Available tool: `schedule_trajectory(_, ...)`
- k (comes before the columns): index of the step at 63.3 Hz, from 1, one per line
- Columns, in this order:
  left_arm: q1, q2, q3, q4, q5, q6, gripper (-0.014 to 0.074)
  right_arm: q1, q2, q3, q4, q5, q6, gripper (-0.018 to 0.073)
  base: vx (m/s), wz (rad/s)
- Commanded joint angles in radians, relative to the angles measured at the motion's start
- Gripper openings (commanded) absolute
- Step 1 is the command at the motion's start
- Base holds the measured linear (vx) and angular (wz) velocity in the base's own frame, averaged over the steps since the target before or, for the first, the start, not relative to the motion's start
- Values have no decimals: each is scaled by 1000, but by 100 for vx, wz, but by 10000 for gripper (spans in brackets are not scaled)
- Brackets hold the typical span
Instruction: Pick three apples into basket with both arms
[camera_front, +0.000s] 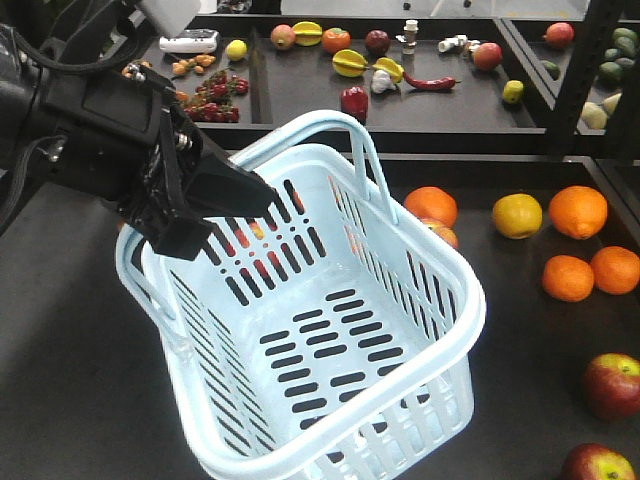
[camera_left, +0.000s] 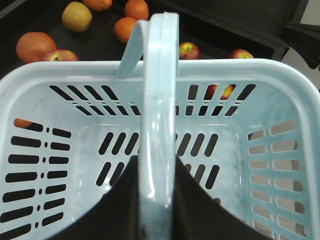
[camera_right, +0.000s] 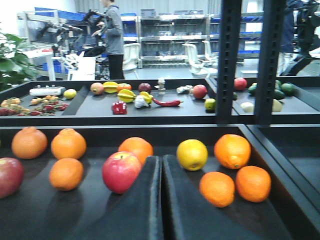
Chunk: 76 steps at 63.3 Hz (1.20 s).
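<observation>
Pale blue plastic, the basket (camera_front: 410, 270) is seen tilted and empty over the table (camera_front: 80, 380), so none of the three apples (camera_front: 611, 385) is judged placed yet; two are seen lying to its right, apart from it, beside oranges (camera_front: 568, 278). Its handle (camera_left: 159, 125) is clamped between the closed fingers of the left end effector (camera_front: 235, 215), while the right end effector (camera_right: 161, 162) is shown all but closed and empty, low over the table.

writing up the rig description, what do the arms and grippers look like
The left arm is bulky and matte black, with loose black cables, a white-grey block and small silver screws. The left gripper has black wedge-shaped fingers. The right gripper shows two matte black fingers tapering to rounded tips.
</observation>
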Motion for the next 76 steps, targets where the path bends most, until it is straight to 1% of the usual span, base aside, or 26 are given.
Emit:
schedule_trajectory(1, -5, -34, -27, -58, -61, -11, -6, -7, -12, 13, -9, -71, -8, -5, 6, -19)
schedule_trajectory(31, -5, -34, -27, -58, -61, -11, -6, -7, -12, 13, -9, -71, -8, -5, 4, -9)
schedule_trajectory(76, -5, -34, -27, -58, -61, -11, -6, -7, -12, 13, -9, -71, -8, -5, 0, 0)
